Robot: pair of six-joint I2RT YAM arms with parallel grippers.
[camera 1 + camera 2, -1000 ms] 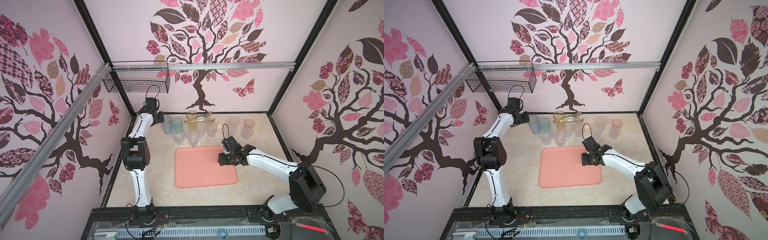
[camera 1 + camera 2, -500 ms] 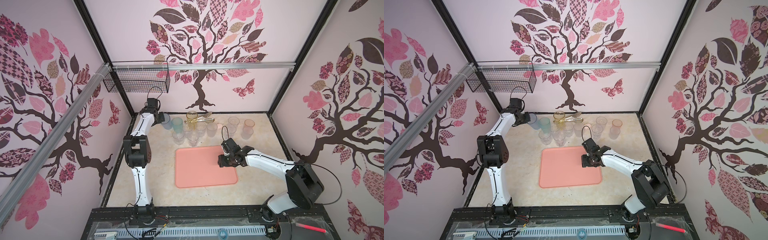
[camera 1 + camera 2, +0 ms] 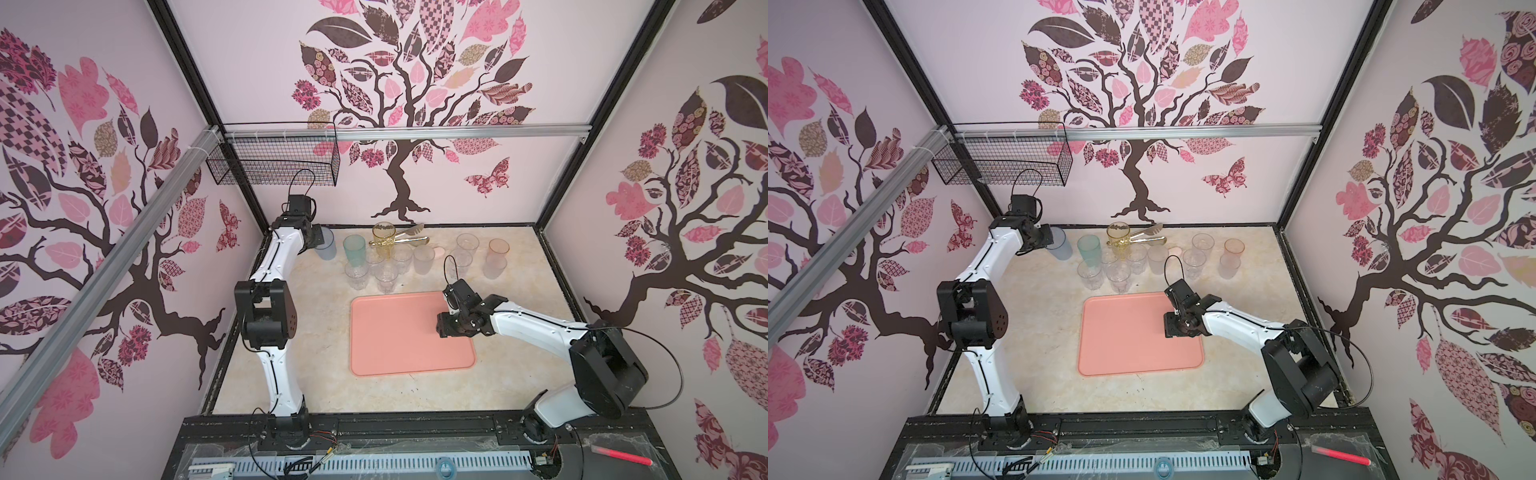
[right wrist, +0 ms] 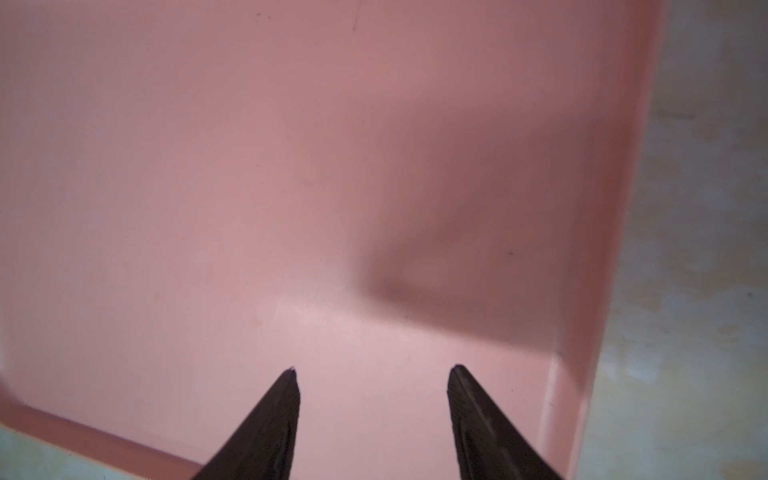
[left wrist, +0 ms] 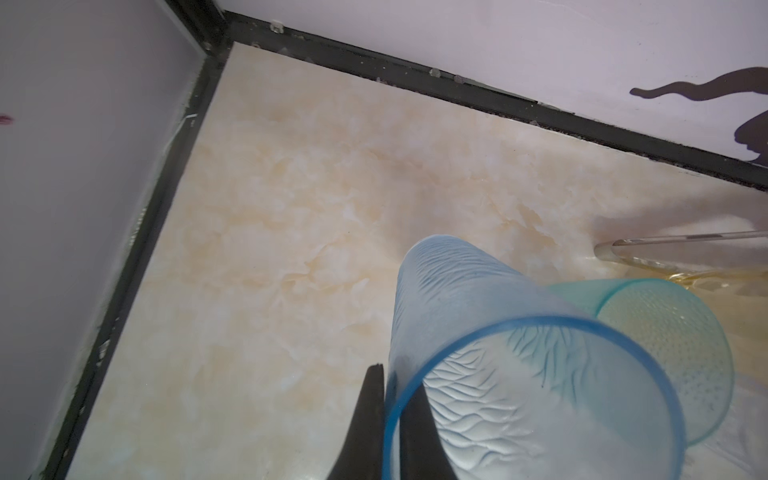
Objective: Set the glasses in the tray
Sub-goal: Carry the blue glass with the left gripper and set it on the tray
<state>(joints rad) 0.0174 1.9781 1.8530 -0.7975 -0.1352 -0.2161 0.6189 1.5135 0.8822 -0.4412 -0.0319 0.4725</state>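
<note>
The glasses stand in a cluster along the back of the table. A tall blue glass (image 3: 327,248) (image 3: 1062,249) is at the far left. My left gripper (image 3: 317,237) (image 5: 395,377) is shut on its rim, one finger outside and one inside the blue glass (image 5: 498,353). A teal glass (image 3: 354,249) (image 5: 665,345) stands beside it, then an amber glass (image 3: 383,240), clear glasses (image 3: 386,274) and a pink glass (image 3: 498,248). The salmon tray (image 3: 395,336) (image 3: 1125,336) holds nothing. My right gripper (image 3: 441,328) (image 4: 374,370) hangs open over the right part of the tray (image 4: 249,166).
Metal tongs (image 3: 411,235) lie behind the amber glass, and a small pale pink blob (image 3: 438,250) sits among the clear glasses. A wire basket (image 3: 274,160) hangs on the back left wall. Black frame edges and walls close in around the blue glass.
My left gripper has closed onto the blue glass's rim after reaching slightly towards it. The right arm has hardly moved.
</note>
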